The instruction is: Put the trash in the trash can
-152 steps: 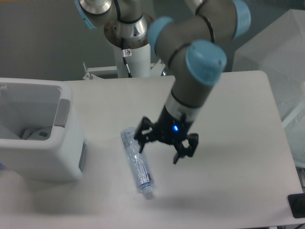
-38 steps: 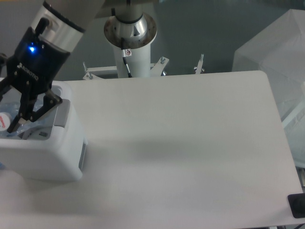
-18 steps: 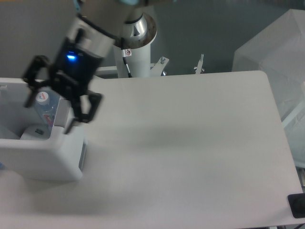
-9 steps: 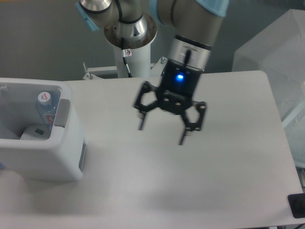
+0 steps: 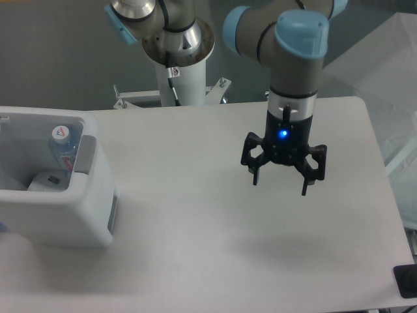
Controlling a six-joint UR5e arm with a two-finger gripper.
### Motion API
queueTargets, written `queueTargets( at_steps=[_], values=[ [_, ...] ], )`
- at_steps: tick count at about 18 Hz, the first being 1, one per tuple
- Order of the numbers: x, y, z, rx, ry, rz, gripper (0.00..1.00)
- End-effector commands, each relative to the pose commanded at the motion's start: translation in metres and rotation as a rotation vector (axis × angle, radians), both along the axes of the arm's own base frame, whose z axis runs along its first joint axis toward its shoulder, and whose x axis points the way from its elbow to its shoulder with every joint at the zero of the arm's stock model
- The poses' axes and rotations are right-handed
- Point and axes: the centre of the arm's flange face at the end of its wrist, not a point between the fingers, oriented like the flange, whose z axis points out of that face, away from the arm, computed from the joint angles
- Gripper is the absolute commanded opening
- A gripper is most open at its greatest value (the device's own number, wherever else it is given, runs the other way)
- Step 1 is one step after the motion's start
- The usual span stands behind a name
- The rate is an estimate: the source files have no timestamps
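— Where's the gripper?

— I see the gripper (image 5: 281, 184) hanging over the right half of the table (image 5: 215, 261), fingers pointing down and spread wide, nothing between them. A blue light glows on its body. Its shadow falls on the tabletop below and a bit toward the front edge.

— And the trash?

— Both pieces are inside the bin (image 5: 62, 215) at the left edge. The bottle (image 5: 63, 149) stands upright against the bin's right inner wall, white cap up, with a small mark on the cap. The packet (image 5: 49, 180) lies flat on the bin floor just below it — I can make out a dark label patch, but it's too small to read.

— Bin position?

— It sits on the table's left side, well apart from the gripper. White body, thick rounded rim, a grey panel on the side facing the arm.

— Anything else in view?

— The arm's base column (image 5: 181, 65) stands behind the table's far edge. A clear plastic cover (image 5: 374, 59) shows at upper right, off the table. There's a small black object (image 5: 406, 282) at the bottom right corner — can't tell what it is.
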Motion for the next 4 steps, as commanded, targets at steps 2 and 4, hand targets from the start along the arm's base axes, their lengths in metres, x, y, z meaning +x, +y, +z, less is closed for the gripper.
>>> queueTargets(
  at_steps=[2,4],
  values=[
    [-0.0008,-0.0036,-0.0024,-0.073,-0.023,-0.049,1.00],
    [-0.0021,-0.0019,0.0011,-0.117,-0.059,-0.092,1.00]
  ],
)
